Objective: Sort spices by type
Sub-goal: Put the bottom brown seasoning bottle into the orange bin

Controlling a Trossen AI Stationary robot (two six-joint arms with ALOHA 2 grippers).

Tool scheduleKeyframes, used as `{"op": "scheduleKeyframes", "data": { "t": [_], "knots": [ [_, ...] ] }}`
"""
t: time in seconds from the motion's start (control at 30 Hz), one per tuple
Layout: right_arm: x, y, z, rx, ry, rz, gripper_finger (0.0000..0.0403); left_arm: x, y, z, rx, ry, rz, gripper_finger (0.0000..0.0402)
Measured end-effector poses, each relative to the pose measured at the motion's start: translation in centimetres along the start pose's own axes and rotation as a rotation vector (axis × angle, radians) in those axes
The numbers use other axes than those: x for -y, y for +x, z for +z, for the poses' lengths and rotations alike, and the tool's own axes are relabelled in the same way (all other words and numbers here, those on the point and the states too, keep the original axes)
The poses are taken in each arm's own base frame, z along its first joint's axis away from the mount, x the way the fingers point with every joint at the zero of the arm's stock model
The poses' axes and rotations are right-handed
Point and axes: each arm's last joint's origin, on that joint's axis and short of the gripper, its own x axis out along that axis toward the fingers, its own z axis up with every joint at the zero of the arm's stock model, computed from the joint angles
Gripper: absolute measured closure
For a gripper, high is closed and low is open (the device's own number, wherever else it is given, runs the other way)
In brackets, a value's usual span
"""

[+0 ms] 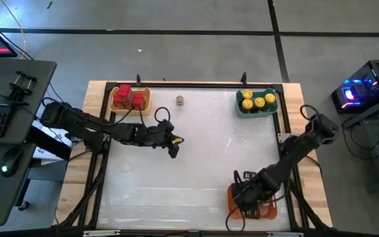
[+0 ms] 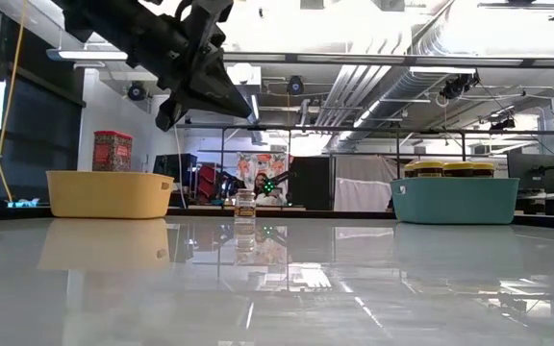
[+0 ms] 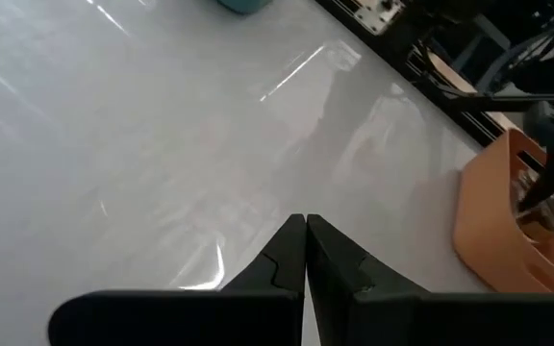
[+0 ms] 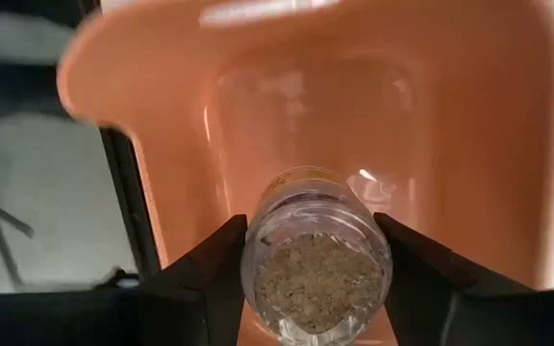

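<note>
The right tool (image 4: 315, 274) grips a small round grey-brown jar (image 4: 317, 258) between its two fingers, holding it inside the orange tray (image 4: 469, 125) at the near right corner of the counter (image 1: 189, 171). The left tool (image 1: 174, 146) hangs above the middle-left of the counter, clenched with its fingers pressed together and holding nothing. At the far left, the yellow tray (image 1: 145, 96) holds the red boxy containers (image 1: 129, 97); at the far right, the teal tray (image 1: 242, 109) holds the yellow-lidded jars (image 1: 258, 100). One more grey-brown jar (image 1: 179, 100) stands alone on the counter between those two trays.
</note>
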Motion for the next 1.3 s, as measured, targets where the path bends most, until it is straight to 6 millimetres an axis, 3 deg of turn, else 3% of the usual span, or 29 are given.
{"op": "scheduleKeyframes", "data": {
  "t": [0.3,0.5,0.97,1.2,1.3],
  "knots": [
    [-0.4,2.1,0.1,-0.013,-0.055,-0.045,0.0217,0.0,0.0,0.0,-0.007,0.001,-0.001,0.0401],
    [-0.7,2.3,0.2,0.043,-0.061,-0.068,0.017,0.0,0.0,-0.1,-0.009,0.002,-0.002,0.0401],
    [-1.0,2.3,-0.2,-0.012,-0.025,-0.02,0.0162,0.0,0.0,-0.1,-0.026,0.002,-0.02,0.0401],
    [-1.1,0.1,-0.4,0.022,-0.033,-0.008,0.0163,0.0,0.0,-0.1,-0.024,0.009,-0.017,0.0401],
    [-1.3,-1.3,0.0,0.073,-0.082,0.006,0.0184,0.0,0.0,-0.1,-0.023,0.009,-0.016,0.0402]
  ]
}}
